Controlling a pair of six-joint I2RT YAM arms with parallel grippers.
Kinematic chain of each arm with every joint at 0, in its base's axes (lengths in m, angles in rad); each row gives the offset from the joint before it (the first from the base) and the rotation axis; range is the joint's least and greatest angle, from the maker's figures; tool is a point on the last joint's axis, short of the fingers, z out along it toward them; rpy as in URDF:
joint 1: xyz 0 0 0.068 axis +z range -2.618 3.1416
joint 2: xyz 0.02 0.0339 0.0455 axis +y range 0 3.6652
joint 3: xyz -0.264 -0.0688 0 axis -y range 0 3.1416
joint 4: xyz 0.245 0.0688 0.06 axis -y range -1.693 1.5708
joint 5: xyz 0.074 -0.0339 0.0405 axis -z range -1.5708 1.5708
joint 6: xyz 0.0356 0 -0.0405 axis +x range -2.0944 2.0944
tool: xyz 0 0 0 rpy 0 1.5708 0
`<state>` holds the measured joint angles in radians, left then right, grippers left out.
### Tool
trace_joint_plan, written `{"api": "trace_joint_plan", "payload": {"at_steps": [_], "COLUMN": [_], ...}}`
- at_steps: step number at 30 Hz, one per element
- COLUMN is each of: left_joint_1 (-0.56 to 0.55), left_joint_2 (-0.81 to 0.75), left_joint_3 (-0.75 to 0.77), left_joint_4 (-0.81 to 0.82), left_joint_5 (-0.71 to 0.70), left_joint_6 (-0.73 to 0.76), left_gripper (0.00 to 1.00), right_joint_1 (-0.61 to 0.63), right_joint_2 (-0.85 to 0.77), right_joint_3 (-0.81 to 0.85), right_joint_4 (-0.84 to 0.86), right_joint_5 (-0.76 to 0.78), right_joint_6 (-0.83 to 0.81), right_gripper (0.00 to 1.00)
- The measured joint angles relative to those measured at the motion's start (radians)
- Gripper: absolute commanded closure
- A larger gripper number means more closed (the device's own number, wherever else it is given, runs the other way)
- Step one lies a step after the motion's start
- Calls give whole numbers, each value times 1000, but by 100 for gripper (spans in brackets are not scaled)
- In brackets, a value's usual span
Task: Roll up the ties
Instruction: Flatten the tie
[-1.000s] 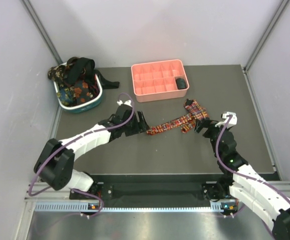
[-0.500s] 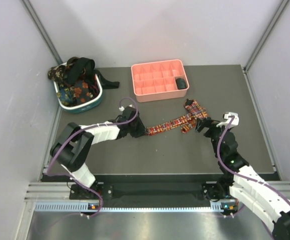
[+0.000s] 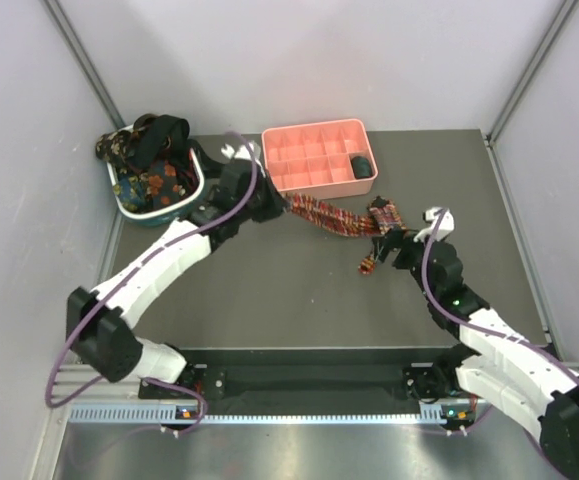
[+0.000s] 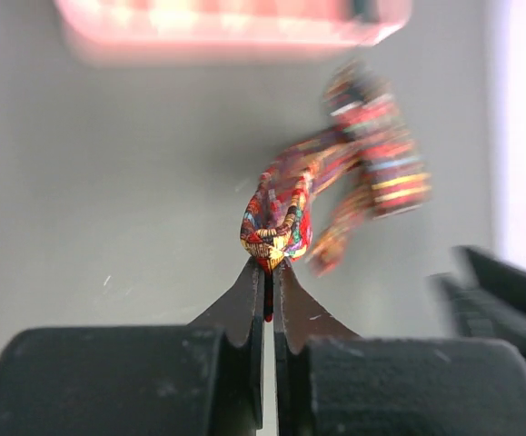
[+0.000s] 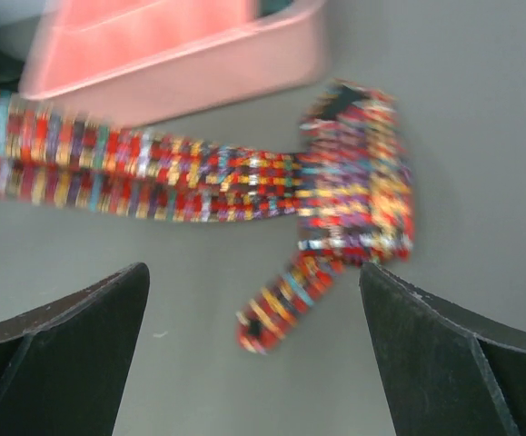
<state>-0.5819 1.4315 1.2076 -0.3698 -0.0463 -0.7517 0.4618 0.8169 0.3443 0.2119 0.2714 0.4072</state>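
A red-yellow-dark plaid tie (image 3: 334, 215) is stretched in front of the pink tray, its left end lifted off the mat. My left gripper (image 3: 281, 204) is shut on its left end, and the fabric (image 4: 281, 218) bunches just past the closed fingertips. The tie's wide folded part (image 5: 358, 191) and its short loose tail (image 3: 370, 260) lie at the right. My right gripper (image 3: 397, 247) stands open just near of that fold, the tail (image 5: 281, 309) between its spread fingers without touching them. More ties (image 3: 149, 160), floral and black, are heaped in the basket.
The pink compartment tray (image 3: 299, 160) sits at the back centre with a dark rolled item (image 3: 362, 166) in its right compartment. The teal-and-white basket (image 3: 184, 205) stands at the back left. Grey walls close in both sides.
My left gripper shut on the tie's left end and pulled it back toward the pink tray, dragging the strip along. The right gripper shifted slightly left, still open.
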Motion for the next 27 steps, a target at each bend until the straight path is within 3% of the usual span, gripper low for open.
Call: {"api": "trace_joint_plan", "payload": {"at_steps": [6,10,13,18,27], "left_joint_1": [0,0,0,0,0], "left_joint_2": [-50,-28,-6,-9,-14], "left_joint_3": [307,505,633,688,713], "left_joint_4": [-180,-290,-354,-416,-508], "left_joint_5": [19,77,110,140,172], "left_joint_6": [58,75,82,89,88], "left_gripper": [100,100,100,99,99], "right_joint_1": [9,105,220,372,431], "right_joint_2": [2,34,108,220,425], "right_joint_3": [109,189,287,408,576], "right_joint_4": [41,55,55,74,121], "right_joint_5": [-320,-417,-425,-345,-216], "right_joint_6": [-98,-184,-247,-356,-456], "right_gripper": [3,3,0,0,0]}}
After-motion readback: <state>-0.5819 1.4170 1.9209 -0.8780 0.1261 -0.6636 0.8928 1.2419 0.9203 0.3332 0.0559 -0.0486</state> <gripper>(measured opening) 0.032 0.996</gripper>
